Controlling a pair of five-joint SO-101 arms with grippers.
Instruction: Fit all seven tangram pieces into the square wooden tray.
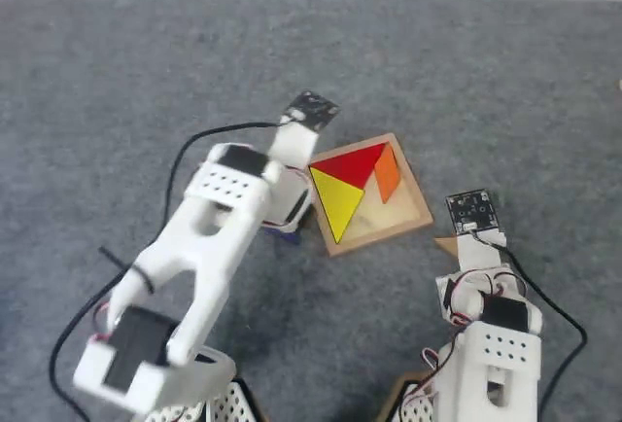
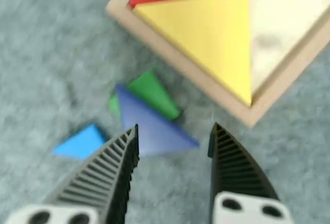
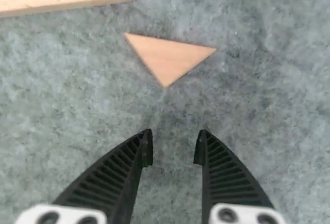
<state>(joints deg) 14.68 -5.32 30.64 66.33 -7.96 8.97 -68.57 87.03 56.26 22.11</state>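
Left gripper (image 2: 174,127): jaws spread wide, empty, poised over indigo triangle piece (image 2: 152,131), which seemingly overlaps green piece (image 2: 152,92) beside square wooden tray (image 2: 196,74). Advised: straddle the indigo's flat edges, lifting cleanly. Right gripper (image 3: 174,132): parted, empty, near tan triangle (image 3: 167,53).

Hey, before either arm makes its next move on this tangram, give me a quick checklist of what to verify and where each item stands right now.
1. The left gripper is open over the dark blue triangle: ok.
2. The dark blue triangle is apart from the green piece: not ok, they touch or overlap.
3. The right gripper is open and empty: ok.
4. The tan triangle lies alone on the carpet, apart from the tray: ok.
5. The tray has bare floor beside the red triangle, yellow triangle and orange piece: ok.
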